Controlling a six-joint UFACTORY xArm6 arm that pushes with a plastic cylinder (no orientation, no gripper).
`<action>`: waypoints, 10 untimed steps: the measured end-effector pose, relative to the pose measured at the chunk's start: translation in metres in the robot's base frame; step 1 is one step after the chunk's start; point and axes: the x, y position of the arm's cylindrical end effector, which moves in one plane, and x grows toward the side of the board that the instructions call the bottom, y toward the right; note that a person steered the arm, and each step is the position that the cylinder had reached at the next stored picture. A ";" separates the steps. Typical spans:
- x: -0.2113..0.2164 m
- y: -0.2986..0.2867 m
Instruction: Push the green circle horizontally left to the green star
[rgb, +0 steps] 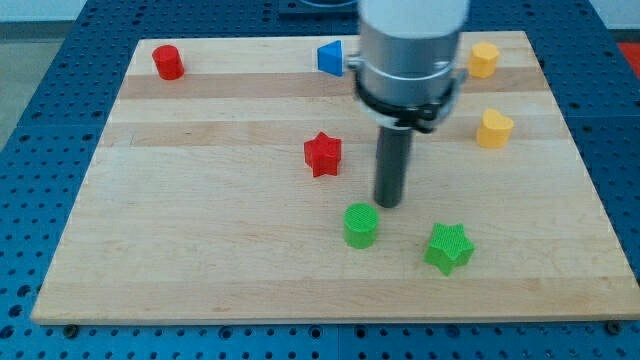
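The green circle (361, 225) is a short green cylinder on the wooden board (200, 240), below the board's middle. The green star (448, 247) lies to its right and slightly lower, with a gap between them. My tip (388, 204) is at the end of the dark rod, just above and to the right of the green circle, close to its upper right edge. It is above and left of the green star.
A red star (323, 154) lies above and left of the green circle. A red cylinder (168, 62) is at the top left, a blue triangle (330, 57) at the top middle. Two yellow blocks (484, 59) (493, 128) sit at the upper right.
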 end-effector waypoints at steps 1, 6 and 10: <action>0.009 0.006; 0.026 -0.039; 0.006 -0.066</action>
